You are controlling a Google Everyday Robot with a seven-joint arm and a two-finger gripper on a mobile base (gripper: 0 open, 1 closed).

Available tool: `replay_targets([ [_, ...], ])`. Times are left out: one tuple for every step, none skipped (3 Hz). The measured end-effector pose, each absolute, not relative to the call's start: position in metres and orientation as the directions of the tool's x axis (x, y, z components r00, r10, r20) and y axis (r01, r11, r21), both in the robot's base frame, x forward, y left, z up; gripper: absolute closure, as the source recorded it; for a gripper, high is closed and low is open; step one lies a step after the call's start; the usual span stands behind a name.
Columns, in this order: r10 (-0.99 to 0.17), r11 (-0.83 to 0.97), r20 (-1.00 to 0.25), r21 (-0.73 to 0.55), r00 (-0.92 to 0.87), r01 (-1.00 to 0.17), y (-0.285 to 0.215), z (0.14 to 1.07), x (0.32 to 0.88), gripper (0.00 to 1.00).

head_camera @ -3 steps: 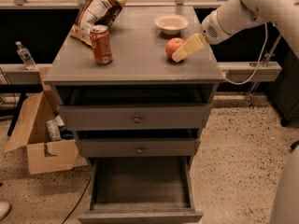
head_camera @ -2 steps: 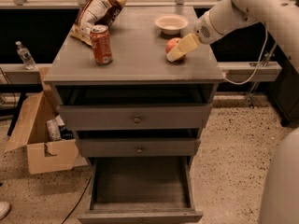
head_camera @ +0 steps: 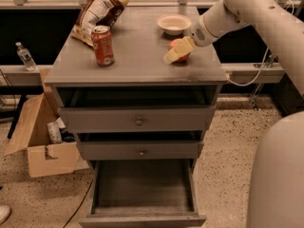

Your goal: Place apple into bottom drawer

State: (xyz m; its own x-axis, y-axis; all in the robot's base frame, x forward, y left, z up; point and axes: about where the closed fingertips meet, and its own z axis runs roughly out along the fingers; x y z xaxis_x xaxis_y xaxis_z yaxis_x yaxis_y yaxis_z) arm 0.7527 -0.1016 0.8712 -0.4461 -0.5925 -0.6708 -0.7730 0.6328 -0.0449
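Note:
The red-orange apple sits on the grey cabinet top, near its right edge and just in front of the white bowl. My gripper reaches in from the upper right on the white arm and sits right at the apple, covering its front. The apple rests on the cabinet top. The bottom drawer is pulled out wide at the bottom of the view, its flat grey floor bare.
A red soda can and a chip bag stand on the left of the cabinet top, and a white bowl at the back right. The two upper drawers are slightly open. An open cardboard box sits on the floor at the left.
My gripper has moved left and down, from beside the apple's right to right over its front. The apple, can and drawers have not moved.

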Motion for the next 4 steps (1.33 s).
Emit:
replay_targets([
  [-0.598,0.625,-0.662,-0.033,-0.451,-0.780,-0.094,0.862,0.755,0.27],
  [-0.600,0.622,-0.663,-0.034,-0.448,-0.782,-0.093,0.862,0.754,0.48],
  [-0.605,0.605,-0.682,-0.058,-0.412,-0.794,-0.088,0.875,0.746,0.80],
  [-0.608,0.593,-0.696,-0.078,-0.382,-0.801,-0.083,0.886,0.740,1.00],
])
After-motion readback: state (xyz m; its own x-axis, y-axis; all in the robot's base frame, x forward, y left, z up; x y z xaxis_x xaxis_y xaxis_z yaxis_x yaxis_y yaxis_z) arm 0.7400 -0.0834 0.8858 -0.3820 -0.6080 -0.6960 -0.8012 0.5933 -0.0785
